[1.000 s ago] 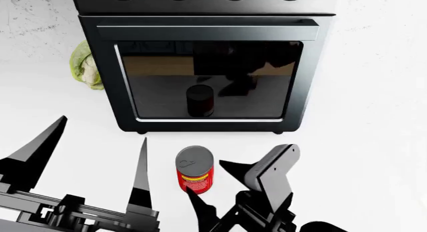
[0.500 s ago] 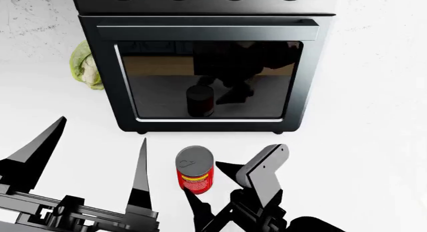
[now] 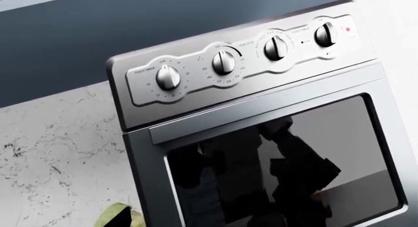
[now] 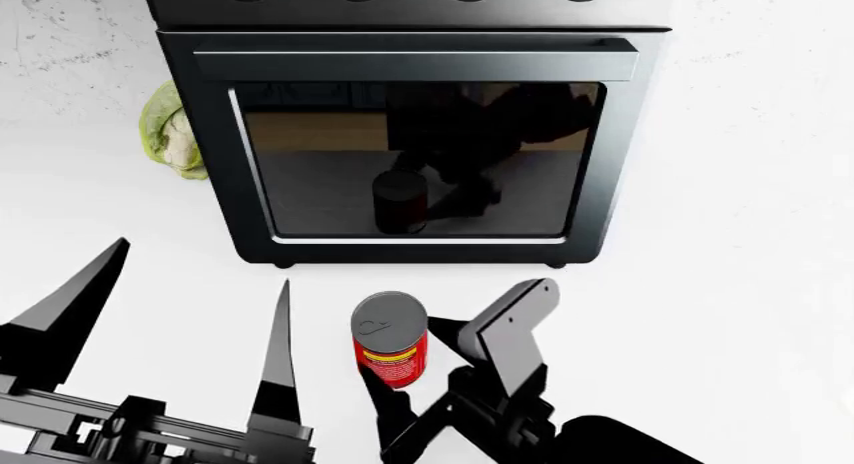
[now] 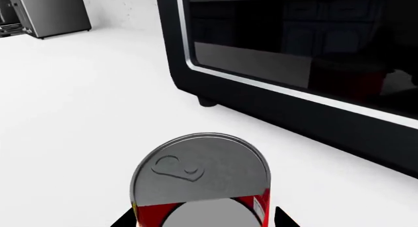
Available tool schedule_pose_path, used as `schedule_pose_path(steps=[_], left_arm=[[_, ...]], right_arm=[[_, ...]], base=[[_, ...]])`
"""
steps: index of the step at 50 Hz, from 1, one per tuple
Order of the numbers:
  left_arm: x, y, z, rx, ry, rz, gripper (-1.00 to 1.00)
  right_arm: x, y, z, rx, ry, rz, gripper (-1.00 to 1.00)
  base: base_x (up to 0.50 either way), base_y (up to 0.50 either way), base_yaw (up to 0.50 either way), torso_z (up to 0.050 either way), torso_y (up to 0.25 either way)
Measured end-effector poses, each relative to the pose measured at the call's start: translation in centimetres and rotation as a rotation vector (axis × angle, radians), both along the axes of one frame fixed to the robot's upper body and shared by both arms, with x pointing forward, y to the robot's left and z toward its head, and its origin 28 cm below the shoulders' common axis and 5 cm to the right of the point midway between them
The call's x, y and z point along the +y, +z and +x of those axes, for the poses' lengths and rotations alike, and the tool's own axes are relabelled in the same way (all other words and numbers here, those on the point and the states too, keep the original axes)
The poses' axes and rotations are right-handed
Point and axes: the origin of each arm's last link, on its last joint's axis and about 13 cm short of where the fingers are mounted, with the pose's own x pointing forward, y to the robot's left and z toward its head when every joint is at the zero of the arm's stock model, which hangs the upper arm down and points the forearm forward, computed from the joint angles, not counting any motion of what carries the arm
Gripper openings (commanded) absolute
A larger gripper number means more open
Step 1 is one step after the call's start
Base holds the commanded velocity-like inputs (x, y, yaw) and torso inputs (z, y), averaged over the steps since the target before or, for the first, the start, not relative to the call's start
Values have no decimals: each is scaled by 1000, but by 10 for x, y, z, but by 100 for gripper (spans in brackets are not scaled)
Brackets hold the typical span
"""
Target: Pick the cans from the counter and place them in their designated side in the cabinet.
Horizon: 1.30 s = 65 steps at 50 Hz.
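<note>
Lower centre of head view: right gripper (image 4: 416, 369) spread around can (image 4: 390, 341); centre jaws, then squeeze. Left gripper (image 4: 187, 334) apart, idle.

The can (image 5: 201, 180) is cut off at six o'clock in the right wrist view, its lower body out of frame, while in the head view the right gripper (image 4: 420, 369) hides part of its base and the oven (image 4: 407, 134) runs past twelve o'clock.
</note>
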Motion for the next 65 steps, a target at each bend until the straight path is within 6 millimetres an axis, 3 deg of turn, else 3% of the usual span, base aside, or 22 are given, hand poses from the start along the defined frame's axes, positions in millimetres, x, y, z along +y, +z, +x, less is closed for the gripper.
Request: schedule_pose_path(steps=[25, 26, 47, 54, 65], left_arm=[[-1, -3, -1, 8, 6, -5, 100], [-1, -3, -1, 9, 7, -5, 100], [0, -2, -1, 6, 6, -4, 100], [1, -2, -2, 4, 6, -5, 100], [2, -2, -3, 1, 5, -8, 100]], right_arm=[[7, -2, 7, 8, 2, 27, 100], [7, -2, 7, 7, 2, 28, -100], [7, 5, 2, -8, -9, 58, -100], [3, 33, -5, -78, -27, 109, -100], [-9, 98, -23, -228, -72, 216, -100]], base=[[0, 0, 0, 0, 0], [0, 0, 0, 0, 0], [0, 0, 0, 0, 0], [0, 0, 0, 0, 0], [0, 0, 0, 0, 0]])
